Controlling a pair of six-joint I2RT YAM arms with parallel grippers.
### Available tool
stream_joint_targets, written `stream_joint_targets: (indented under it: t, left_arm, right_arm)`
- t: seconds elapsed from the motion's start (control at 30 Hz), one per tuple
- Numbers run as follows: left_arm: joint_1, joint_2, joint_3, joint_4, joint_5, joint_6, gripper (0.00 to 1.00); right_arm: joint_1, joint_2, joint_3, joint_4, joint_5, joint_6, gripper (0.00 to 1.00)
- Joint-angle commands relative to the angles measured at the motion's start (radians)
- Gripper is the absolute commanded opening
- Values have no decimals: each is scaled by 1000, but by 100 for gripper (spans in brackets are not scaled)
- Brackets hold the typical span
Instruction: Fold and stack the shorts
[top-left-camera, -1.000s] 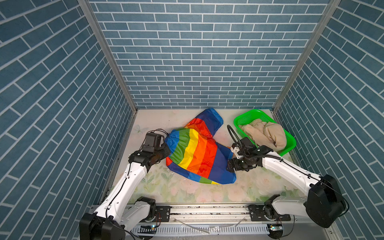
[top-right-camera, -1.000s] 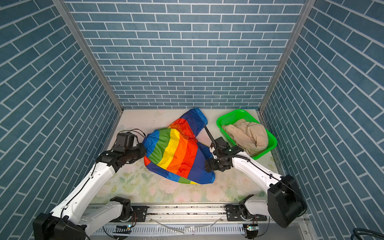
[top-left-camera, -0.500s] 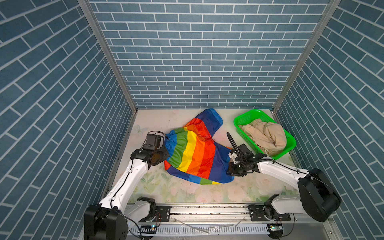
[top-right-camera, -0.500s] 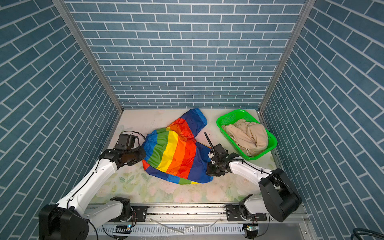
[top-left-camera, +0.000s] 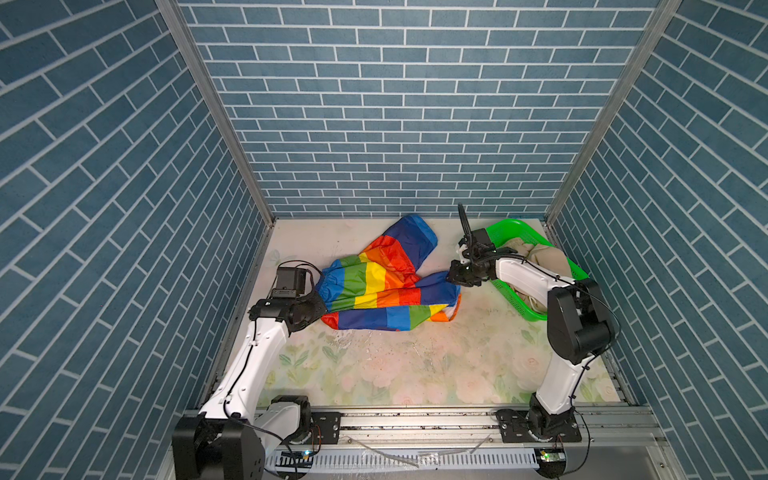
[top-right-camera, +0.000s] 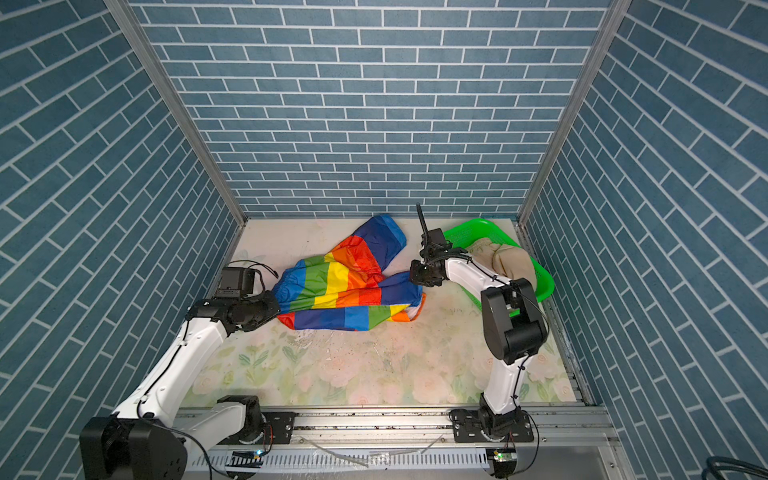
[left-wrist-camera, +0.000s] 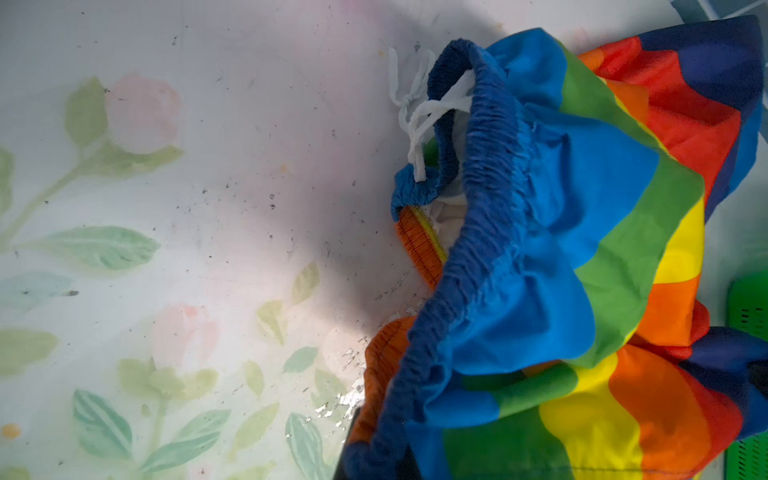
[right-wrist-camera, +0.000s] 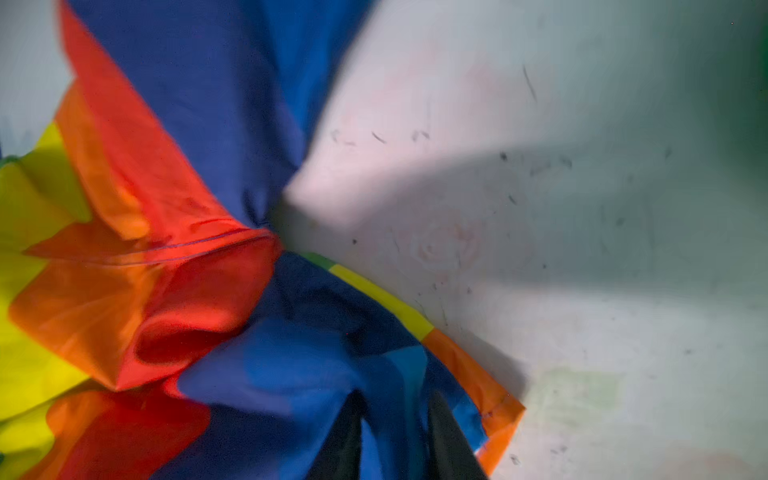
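Observation:
The rainbow-striped shorts (top-left-camera: 382, 291) (top-right-camera: 345, 291) lie stretched across the middle of the floral table. My left gripper (top-left-camera: 321, 306) (top-right-camera: 276, 309) is shut on their blue gathered waistband (left-wrist-camera: 478, 232) at the left end; only a dark bit of my left gripper (left-wrist-camera: 374, 461) shows under the fabric. My right gripper (top-left-camera: 451, 278) (top-right-camera: 413, 276) holds the blue leg end at the right. In the right wrist view my right gripper (right-wrist-camera: 395, 440) has blue cloth (right-wrist-camera: 257, 374) pinched between its dark fingers (right-wrist-camera: 451, 440). The beige shorts (top-left-camera: 544, 257) (top-right-camera: 509, 259) lie crumpled in the basket.
The green perforated basket (top-left-camera: 511, 230) (top-right-camera: 473, 230) stands at the back right, just behind my right forearm. Blue brick walls close in the back and both sides. A metal rail (top-left-camera: 415, 419) runs along the front edge.
My right gripper has closed on the blue leg and carried it back toward the basket. The shorts went from a diagonal heap to a strip pulled between both grippers. My left gripper kept its hold.

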Motion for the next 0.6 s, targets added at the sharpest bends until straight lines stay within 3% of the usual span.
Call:
stream_joint_targets:
  t: [0.0, 0.2, 0.37, 0.57]
  left_arm:
    - [8, 22, 23, 1, -11, 20, 0]
    - [8, 53, 37, -2, -6, 29, 0]
    - [9, 52, 26, -9, 0, 28, 3]
    - [11, 49, 8, -13, 21, 20, 21]
  right_arm:
    - [-2, -49, -17, 3, -5, -11, 44]
    - [1, -169, -106, -22, -2, -35, 64]
    - [25, -329, -291, -46, 13, -23, 74]
    - [94, -478, -503, 39, -3, 52, 84]
